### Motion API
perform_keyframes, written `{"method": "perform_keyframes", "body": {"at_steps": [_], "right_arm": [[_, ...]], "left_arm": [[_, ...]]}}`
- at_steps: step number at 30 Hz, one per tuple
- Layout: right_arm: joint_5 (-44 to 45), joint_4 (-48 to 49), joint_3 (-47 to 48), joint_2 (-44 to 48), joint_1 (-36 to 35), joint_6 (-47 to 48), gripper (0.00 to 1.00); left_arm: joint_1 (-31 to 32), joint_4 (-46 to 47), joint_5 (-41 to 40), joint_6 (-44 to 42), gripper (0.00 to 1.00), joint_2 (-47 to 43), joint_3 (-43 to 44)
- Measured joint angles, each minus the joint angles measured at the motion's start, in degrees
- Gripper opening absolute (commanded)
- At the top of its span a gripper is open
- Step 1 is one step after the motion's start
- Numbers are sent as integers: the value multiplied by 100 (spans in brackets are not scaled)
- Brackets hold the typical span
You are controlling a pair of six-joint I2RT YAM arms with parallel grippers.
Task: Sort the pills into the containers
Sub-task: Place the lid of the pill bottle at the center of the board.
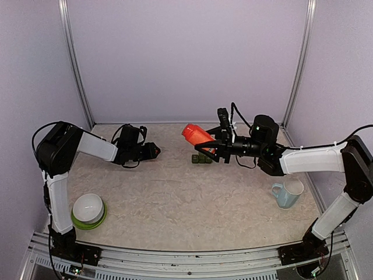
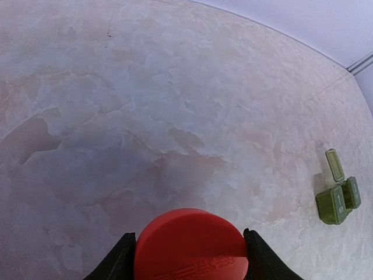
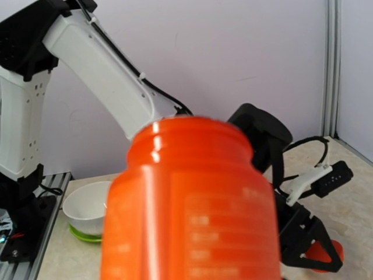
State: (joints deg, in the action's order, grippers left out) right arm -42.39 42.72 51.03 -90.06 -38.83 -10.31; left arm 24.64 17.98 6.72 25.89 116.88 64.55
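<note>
We see bench [image 1: 175, 204], mottled beige stone-look top. Behind bench: plain pale lilac back wall [image 1: 186, 58]. Same lilac side walls [image 1: 29, 70] left and right of bench. We note two silver metal uprights [image 1: 74, 64] at bench's far corners. Aluminium rail [image 1: 186, 256] along bench's near edge. Light soft, even.

No legible text was found in any view.
- Cap [image 2: 191, 245]: raised lettering is noted on the top face, in a few short rows near the lower edge. It is too faint to be read.
- Bottle [image 3: 186, 204]: rows of pale print are seen on the side, blurred beyond reading.
</note>
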Motion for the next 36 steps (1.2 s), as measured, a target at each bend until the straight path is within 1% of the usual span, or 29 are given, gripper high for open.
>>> {"method": "perform_keyframes", "body": {"at_steps": [7,11,15,18,20,23,28,32,36], "right_arm": [[-2,0,0,0,0,-2,11],[-4,0,0,0,0,-2,11],[-4,-2,0,0,2,0,11],[-2,-2,0,0,7,2,11],[-2,-2,0,0,28,7,11],[4,-4,0,0,74,15,11],[26,-42,0,9,118,20,11],[87,-111,-72,111,157,26,11],[157,-138,-201,240,212,35,11]], "left_arm": [[-59,-522,-603,-223,51,264,459],[-168,-691,-769,-254,51,457,671],[-310,-754,-879,-302,61,673,944],[-376,-813,-931,-328,72,730,1054],[-400,-846,-986,-345,82,732,1075],[-409,-844,-1051,-396,91,728,1080],[-382,-973,-1132,-420,98,647,1080],[-245,-1115,-1222,-509,99,448,1080],[103,-1172,-1255,-584,99,210,1095]]}}
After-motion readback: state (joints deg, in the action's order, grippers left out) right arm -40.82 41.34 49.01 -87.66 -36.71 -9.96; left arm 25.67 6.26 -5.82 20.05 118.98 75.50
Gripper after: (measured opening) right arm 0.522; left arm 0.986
